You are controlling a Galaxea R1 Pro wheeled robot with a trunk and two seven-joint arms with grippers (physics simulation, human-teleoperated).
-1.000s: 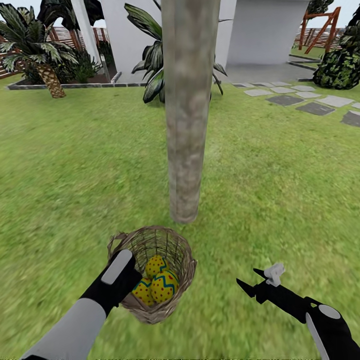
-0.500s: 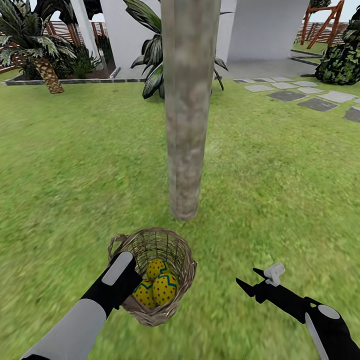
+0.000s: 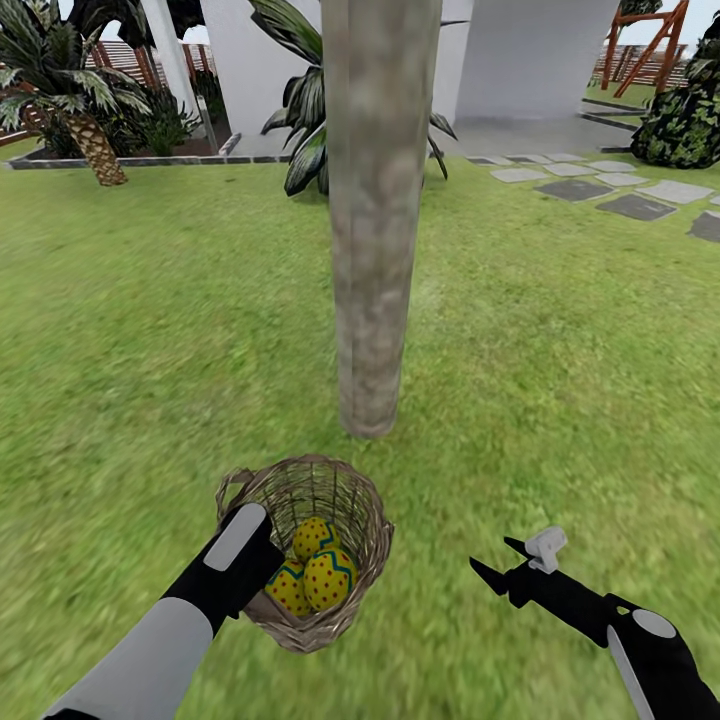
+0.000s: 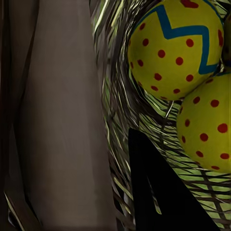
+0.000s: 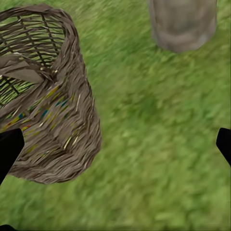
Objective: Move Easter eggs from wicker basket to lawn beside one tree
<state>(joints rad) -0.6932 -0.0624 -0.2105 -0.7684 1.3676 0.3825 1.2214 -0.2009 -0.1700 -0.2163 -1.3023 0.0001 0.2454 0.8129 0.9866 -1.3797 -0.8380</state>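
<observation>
We are gripping the basket (image 3: 320, 545) rim with our left gripper (image 3: 262, 560), eggs (image 3: 318, 572) inside, by the tree (image 3: 375, 220); our right gripper (image 3: 500, 567) is hanging spread apart.

Three Easter eggs (image 3: 320, 575) are counted inside one wicker basket (image 3: 352, 500). One bare tree trunk (image 3: 375, 230) is shown on the lawn (image 3: 560, 380). Two grippers are seen: the left gripper (image 3: 268, 570) and the right gripper (image 3: 497, 562).
</observation>
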